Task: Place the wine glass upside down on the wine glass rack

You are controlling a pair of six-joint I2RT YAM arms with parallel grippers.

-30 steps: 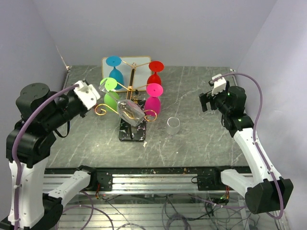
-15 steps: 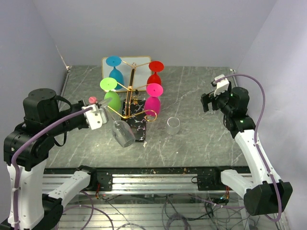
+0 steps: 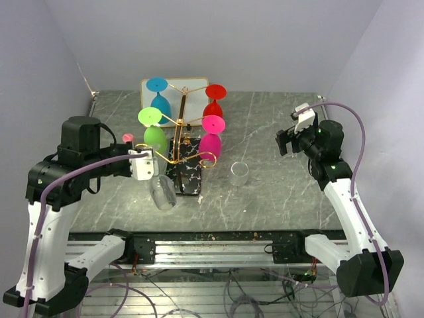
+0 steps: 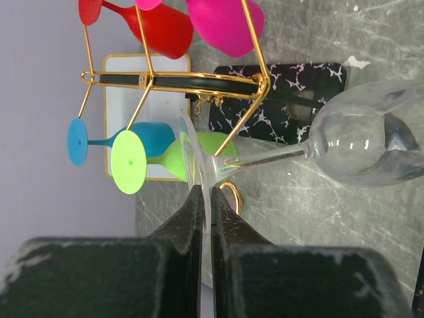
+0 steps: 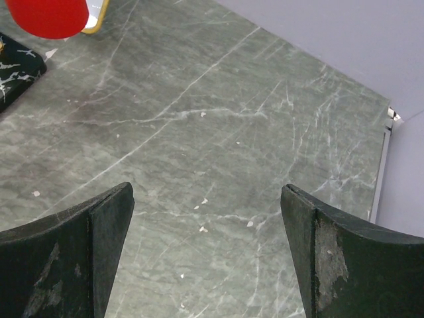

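The left hand (image 3: 151, 165) is pinched nearly shut on the edge of the flat foot of the clear wine glass (image 3: 162, 192). In the left wrist view its dark fingers (image 4: 192, 215) clamp the disc from both sides. The glass's stem runs away from the hand to the bowl (image 4: 368, 142). From above, the bowl sits over the grey surface (image 3: 278, 192), just beside the near left corner of the rack's black, white-veined base (image 3: 187, 177) (whether it touches the surface I cannot tell). The wine glass rack (image 3: 180, 122) stands mid-surface, its gold arms carrying a blue glass (image 3: 159, 103), a red glass (image 3: 213, 105), a green glass (image 3: 154, 136) and a pink glass (image 3: 211, 140), all foot-up. A scroll end of one arm (image 4: 230, 193) curls just behind the held foot. A clear tumbler (image 3: 240, 173) stands right of the base. The right hand (image 3: 286, 140) hangs wide open, well apart from the rack.
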